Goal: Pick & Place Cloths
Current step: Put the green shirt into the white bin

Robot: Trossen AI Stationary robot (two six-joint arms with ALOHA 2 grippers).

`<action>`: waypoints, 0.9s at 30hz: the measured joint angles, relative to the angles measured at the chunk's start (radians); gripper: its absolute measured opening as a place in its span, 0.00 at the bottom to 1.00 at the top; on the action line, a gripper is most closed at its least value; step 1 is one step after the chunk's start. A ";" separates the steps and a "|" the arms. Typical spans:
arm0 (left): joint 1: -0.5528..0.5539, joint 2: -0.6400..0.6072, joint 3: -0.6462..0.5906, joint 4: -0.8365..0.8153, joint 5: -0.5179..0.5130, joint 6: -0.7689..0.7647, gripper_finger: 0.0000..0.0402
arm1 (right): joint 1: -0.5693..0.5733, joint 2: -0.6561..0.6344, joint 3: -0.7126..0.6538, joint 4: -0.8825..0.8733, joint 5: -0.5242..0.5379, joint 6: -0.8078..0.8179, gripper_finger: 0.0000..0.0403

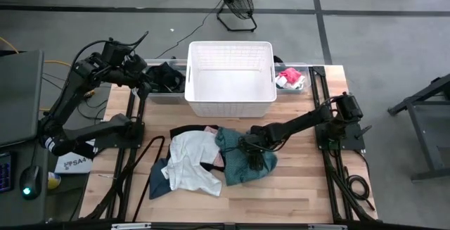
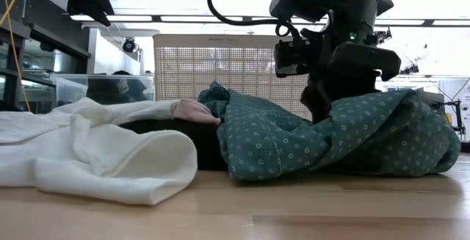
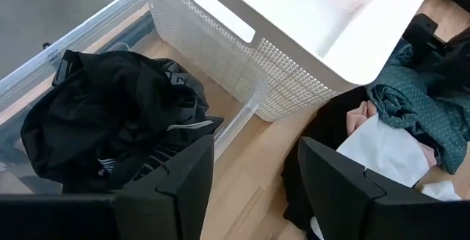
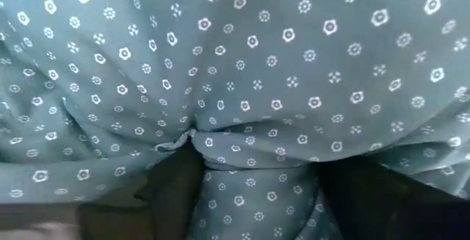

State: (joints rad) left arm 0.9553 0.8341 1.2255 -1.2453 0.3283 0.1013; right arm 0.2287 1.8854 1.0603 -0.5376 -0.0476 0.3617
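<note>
Right gripper (image 1: pixel 252 148) is pressing down into the teal-green cloth (image 1: pixel 246 156) in the middle of the table, and in its wrist view the two dark fingers are sinking into the dotted fabric with a fold bunching up between them. Looks like it's pinching that fold, though I honestly can't tell if the fingers are fully clamped yet.

Handling-wise this cloth is looking light, floppy and thin, so nothing fragile, but it's going to drape and trail when lifted. I'd say a bunched ridge near the middle of the heap is the best spot to grab, since a flat edge would probably just slip out.

What's getting in the way: the teal-green cloth is lying against the white cloth (image 1: pixel 191 160), with a pink cloth (image 2: pixel 194 111) and a black cloth (image 2: pixel 172 127) tucked between them in the low view, so a neighbour could be dragging along with it.

White lattice basket (image 1: pixel 230 79) is sitting just behind the pile, and its tall wall needs clearing. Clear bins are flanking it; the one on the left (image 3: pixel 110 27) is holding a black garment (image 3: pixel 117 122).

Left gripper (image 3: pixel 257 185) is hovering over that bin with fingers spread, holding nothing.
</note>
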 joint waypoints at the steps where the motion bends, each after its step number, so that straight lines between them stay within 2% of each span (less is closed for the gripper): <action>1: 0.000 0.000 0.000 0.000 0.000 0.000 0.49 | 0.000 0.000 0.000 -0.007 -0.006 0.011 0.58; 5: 0.000 0.000 0.000 0.000 0.000 0.000 0.49 | 0.000 0.000 0.001 -0.035 -0.060 0.064 0.40; 11: 0.000 0.000 0.000 0.000 0.000 -0.001 0.49 | 0.003 0.004 0.000 -0.060 -0.241 0.167 0.11; 14: 0.000 0.000 0.000 0.000 0.000 -0.001 0.49 | 0.001 0.007 -0.006 -0.051 -0.333 0.264 0.11; 17: 0.000 0.000 0.000 0.000 0.000 -0.001 0.49 | 0.003 -0.019 -0.014 -0.003 -0.353 0.345 0.11; 21: 0.000 0.000 0.000 0.000 0.000 -0.001 0.49 | 0.010 -0.108 -0.021 0.049 -0.290 0.433 0.11; 27: 0.000 0.000 0.000 0.000 0.001 -0.001 0.49 | 0.034 -0.325 -0.018 0.142 -0.159 0.513 0.11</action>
State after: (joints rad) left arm 0.9552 0.8345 1.2255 -1.2452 0.3289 0.1005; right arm 0.2624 1.5601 1.0425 -0.3952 -0.2070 0.8751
